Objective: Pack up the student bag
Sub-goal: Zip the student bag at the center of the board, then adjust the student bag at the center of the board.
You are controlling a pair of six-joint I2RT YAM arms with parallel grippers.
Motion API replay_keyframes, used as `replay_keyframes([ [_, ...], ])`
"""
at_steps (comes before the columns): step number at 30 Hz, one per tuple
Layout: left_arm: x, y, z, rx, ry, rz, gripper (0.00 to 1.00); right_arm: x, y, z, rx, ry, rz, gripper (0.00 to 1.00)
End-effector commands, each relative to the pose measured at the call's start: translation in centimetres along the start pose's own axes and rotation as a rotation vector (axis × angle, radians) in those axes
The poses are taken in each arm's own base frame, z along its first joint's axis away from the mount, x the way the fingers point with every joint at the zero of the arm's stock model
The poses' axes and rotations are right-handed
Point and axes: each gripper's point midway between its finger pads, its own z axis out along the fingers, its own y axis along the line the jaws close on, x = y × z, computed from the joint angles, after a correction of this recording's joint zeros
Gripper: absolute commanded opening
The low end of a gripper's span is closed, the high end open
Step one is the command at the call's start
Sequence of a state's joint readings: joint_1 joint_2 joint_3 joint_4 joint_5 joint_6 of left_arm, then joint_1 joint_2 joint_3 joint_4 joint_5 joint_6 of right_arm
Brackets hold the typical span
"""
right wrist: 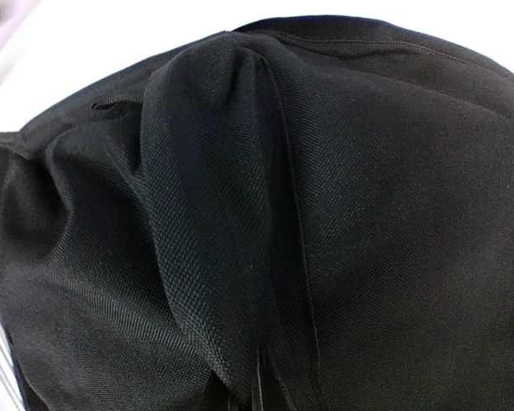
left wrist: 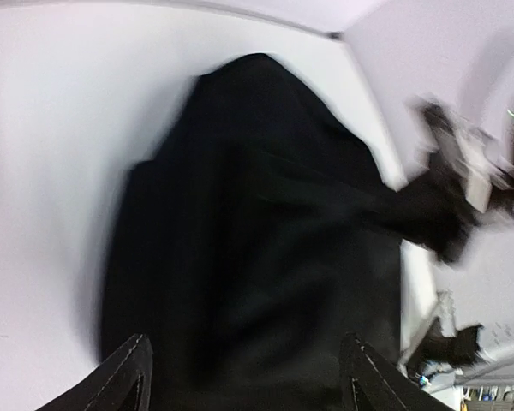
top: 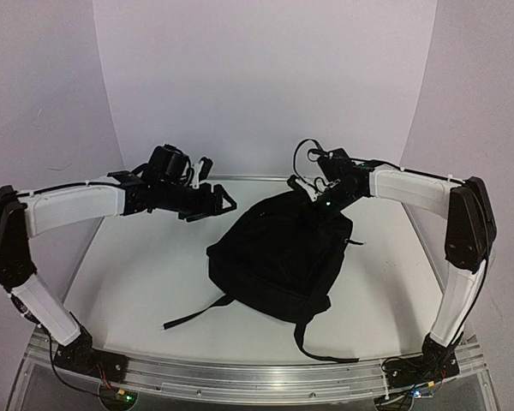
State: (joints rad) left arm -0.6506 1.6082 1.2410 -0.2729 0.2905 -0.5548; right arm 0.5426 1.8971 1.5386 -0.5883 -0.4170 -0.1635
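We take this for a robotics lab bench, though little beyond the cell itself shows. A white table [top: 154, 282] is boxed in by plain pale backdrop panels [top: 265, 77]. An aluminium rail [top: 257, 375] along its near edge carries the left arm [top: 77, 210] and right arm [top: 411, 190].

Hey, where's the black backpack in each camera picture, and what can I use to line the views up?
Top external: student bag lies centre-right on the white table, straps toward the arm bases.
Left wrist: blurred, filling the middle.
Right wrist: fills nearly the whole picture, fabric bunched into a fold.
Shared landmark: the white table, showing beside the bag in all three.
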Motion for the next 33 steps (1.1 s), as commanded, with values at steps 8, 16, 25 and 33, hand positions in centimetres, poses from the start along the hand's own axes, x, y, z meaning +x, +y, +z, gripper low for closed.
replay_keyframes([
  [8, 11.0, -4.7, 1.6, 0.074, 0.057, -0.171, 0.75, -1.6, -5.8, -0.1, 0.092, -0.027, 0.194, 0.0],
  [16, 9.5, -2.1, 6.1, 0.083, 0.048, -0.294, 0.75, 0.6, -2.8, -0.5, 0.031, 0.016, 0.185, 0.0],
  [25, -2.7, 5.6, 8.4, 0.052, -0.044, -0.243, 0.71, 4.5, 6.0, -1.1, -0.205, 0.13, 0.067, 0.21],
  [33, -12.6, 7.1, 2.5, -0.007, -0.148, -0.137, 0.71, -0.3, 9.3, -8.1, -0.318, -0.019, 0.015, 0.69],
])
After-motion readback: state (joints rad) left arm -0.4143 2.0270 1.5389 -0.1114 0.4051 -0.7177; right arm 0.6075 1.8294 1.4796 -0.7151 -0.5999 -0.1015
